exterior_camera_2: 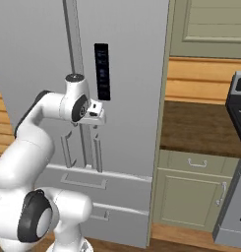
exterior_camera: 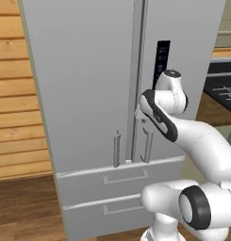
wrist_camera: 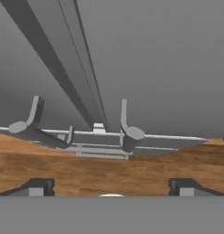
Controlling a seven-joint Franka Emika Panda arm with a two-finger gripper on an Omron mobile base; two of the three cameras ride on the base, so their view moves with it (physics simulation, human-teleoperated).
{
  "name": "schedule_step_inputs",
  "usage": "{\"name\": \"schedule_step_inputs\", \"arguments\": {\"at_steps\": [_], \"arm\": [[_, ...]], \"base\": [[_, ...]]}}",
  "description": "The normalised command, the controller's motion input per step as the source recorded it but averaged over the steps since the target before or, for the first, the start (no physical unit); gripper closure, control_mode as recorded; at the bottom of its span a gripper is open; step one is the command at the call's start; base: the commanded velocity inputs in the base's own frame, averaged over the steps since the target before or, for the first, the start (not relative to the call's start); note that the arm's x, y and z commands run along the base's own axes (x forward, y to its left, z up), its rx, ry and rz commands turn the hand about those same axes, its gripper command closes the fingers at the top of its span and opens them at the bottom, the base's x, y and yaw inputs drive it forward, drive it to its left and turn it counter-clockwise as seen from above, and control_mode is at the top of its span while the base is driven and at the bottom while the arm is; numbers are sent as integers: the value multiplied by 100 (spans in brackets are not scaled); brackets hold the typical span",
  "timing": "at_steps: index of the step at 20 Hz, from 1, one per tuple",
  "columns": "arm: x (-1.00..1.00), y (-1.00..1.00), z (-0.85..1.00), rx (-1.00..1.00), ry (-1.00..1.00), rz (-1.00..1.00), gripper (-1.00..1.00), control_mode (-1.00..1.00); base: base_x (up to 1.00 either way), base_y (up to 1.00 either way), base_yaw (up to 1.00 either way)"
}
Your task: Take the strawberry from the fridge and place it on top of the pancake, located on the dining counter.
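Facing the fridge (exterior_camera: 88, 94), both doors closed, seam running down the middle. Two vertical bar handles (exterior_camera: 117, 149) just beside that seam, one on each door, low on the doors. Below the doors, two drawers (exterior_camera: 121, 176) stacked, one above the other. On the right-hand door, a panel (exterior_camera_2: 102, 71) above handle height. To the fridge's right, a counter (exterior_camera_2: 200, 125) over base cabinets (exterior_camera_2: 191, 194), with wall cabinets (exterior_camera_2: 210, 27) above. Further right, a stove (exterior_camera_2: 235, 162) against the counter. Left of the fridge, a plank wall (exterior_camera: 15, 94). Beneath everything, the floor (exterior_camera: 22, 207).
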Motion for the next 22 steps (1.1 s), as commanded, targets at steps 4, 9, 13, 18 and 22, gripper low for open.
{"name": "schedule_step_inputs", "arguments": {"at_steps": [4, 9, 13, 18, 22], "arm": [[59, -5, -64, 0, -13, 0, -100, -100], [45, -2, -60, 0, -4, 0, -100, -100], [37, -6, -62, -5, -7, 0, -100, -100], [26, -9, -45, -1, -7, 0, -100, -100], [4, -4, -25, 0, -9, 0, -100, -100]], "base": [[0, 0, 0], [0, 0, 0], [0, 0, 0], [0, 0, 0], [0, 0, 0]]}}
